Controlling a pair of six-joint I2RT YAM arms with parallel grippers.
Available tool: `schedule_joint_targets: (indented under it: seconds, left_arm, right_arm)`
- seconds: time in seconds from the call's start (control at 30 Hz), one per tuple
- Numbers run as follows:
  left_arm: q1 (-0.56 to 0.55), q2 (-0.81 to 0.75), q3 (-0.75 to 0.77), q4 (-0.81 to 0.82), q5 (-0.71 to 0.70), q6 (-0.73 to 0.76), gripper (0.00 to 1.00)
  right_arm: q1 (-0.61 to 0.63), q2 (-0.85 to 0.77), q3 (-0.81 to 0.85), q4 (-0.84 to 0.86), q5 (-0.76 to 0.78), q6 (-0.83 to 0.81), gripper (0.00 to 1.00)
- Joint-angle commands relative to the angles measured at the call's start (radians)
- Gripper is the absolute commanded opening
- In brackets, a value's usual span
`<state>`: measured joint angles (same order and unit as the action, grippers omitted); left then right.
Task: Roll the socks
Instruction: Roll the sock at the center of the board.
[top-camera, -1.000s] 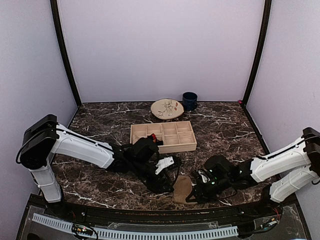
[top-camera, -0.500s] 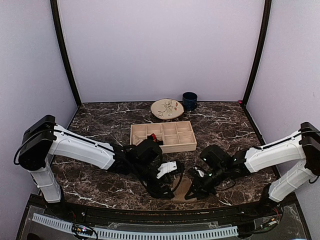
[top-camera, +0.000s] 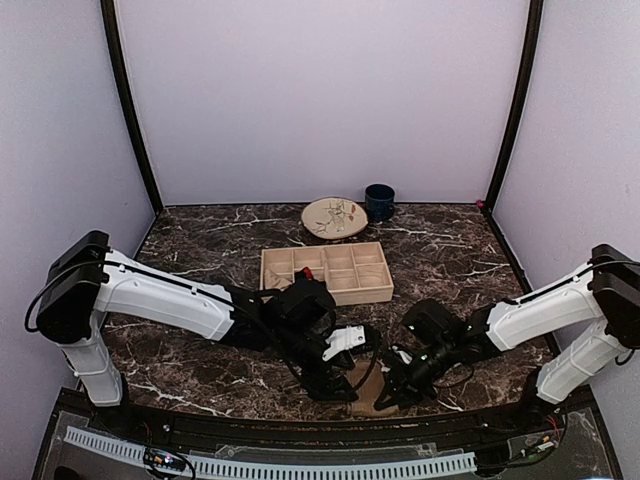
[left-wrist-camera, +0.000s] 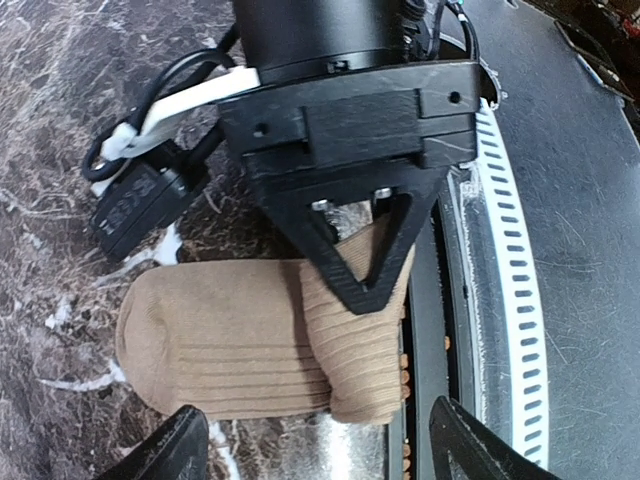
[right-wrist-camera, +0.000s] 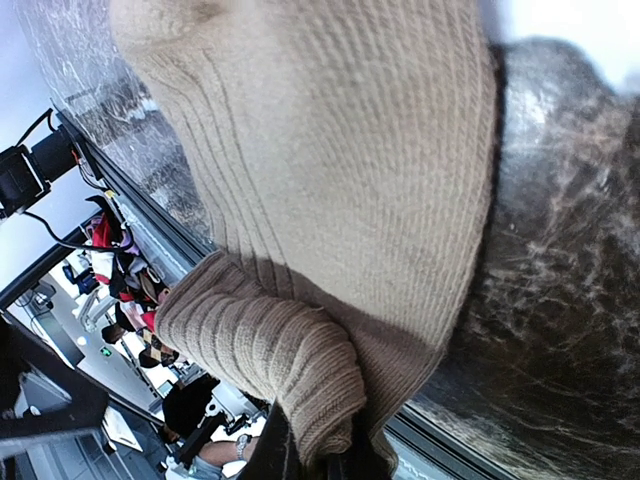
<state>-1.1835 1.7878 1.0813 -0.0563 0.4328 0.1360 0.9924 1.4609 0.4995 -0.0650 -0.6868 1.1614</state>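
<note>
Left claw (left-wrist-camera: 320, 450): jaws spread wide, poised over the tan sock (left-wrist-camera: 225, 345). Contact cannot be confirmed.

Tan sock: lies on the bench (top-camera: 450, 250) between the two claws, at the near edge. Its long axis runs from the bench interior toward that edge. The rounded end points inward. The end at the edge is folded back on itself.

Right claw (top-camera: 392, 383): closed, pinching the folded end just right of the left claw.

Wooden tray (top-camera: 326, 273): stands beyond both claws, apart from the sock.
</note>
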Motion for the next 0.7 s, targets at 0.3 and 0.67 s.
schedule_joint_targets:
  seconds: [0.3,0.67]
  left_arm:
    - [-0.048,0.054,0.044,-0.071,-0.002,0.030,0.75]
    - [-0.056,0.109,0.072,-0.096,0.003,0.022,0.70]
  right_arm:
    - [-0.042,0.042,0.013,0.026,-0.044,-0.030,0.00]
    - [-0.051,0.100,0.042,0.043,-0.069,-0.062,0.00]
